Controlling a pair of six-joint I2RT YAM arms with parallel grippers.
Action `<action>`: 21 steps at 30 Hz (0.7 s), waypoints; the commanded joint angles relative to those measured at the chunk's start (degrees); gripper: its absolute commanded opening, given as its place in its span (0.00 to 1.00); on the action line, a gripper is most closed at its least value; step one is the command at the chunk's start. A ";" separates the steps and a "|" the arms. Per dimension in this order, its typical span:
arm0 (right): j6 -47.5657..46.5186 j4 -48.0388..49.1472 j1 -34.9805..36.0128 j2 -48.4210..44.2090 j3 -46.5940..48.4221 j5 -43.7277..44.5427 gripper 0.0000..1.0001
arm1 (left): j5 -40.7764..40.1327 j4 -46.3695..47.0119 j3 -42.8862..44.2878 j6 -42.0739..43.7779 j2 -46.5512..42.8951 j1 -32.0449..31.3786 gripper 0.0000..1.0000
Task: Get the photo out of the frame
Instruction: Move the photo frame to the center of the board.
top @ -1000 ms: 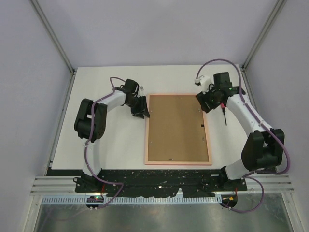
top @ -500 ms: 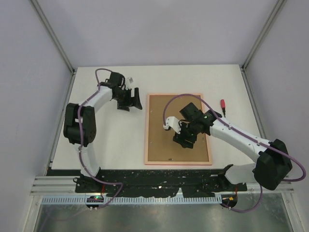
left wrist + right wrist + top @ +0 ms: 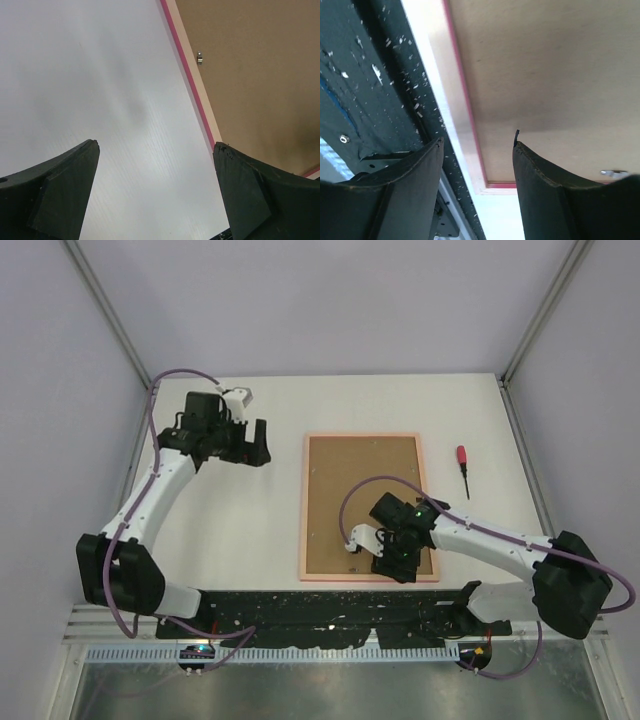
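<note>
From my end, the thin pink rectangular picture frame (image 3: 360, 480) is lying flat in the middle of the white table (image 3: 230, 530), brown board back facing up. That means the beach photo is hidden underneath, so I can't see it at all.

The right gripper (image 3: 395, 562) is hanging over the near right part of the frame, just inside its near edge. In the right wrist view its jaws (image 3: 478, 139) are spread with nothing between them. They straddle the pink rim of the frame (image 3: 545, 65), with the black speckled base plate (image 3: 385, 75) off to one side. I can't tell if the fingertips are actually touching the board.

The left gripper (image 3: 255, 443) is over bare table just left of the frame's far left corner. Its jaws (image 3: 156, 145) are wide apart too, and empty. That wrist camera catches the frame's pink edge (image 3: 260, 75) and one small metal clip (image 3: 199, 57) on the back.

A red-handled screwdriver (image 3: 462, 462) lies on the table right of the frame, clear of both arms.
</note>
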 commanded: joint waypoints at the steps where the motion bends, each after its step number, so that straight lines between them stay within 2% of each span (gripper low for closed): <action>1: 3.72 1.73 3.54 1.57 -2.55 3.04 0.61 | -3.69 -0.55 -0.88 3.59 -3.90 -0.05 1.00; 11: 5.57 6.39 6.54 4.39 -3.25 7.97 0.61 | -4.66 0.94 -5.45 6.23 -10.32 -0.05 1.00; 17: 6.53 7.88 8.56 6.23 -4.39 8.15 0.57 | -4.05 1.81 -7.29 7.02 -11.64 -0.05 1.00; 21: 7.06 8.86 9.88 8.95 -4.84 8.77 0.48 | -2.91 2.96 -8.70 7.46 -13.13 -0.05 1.00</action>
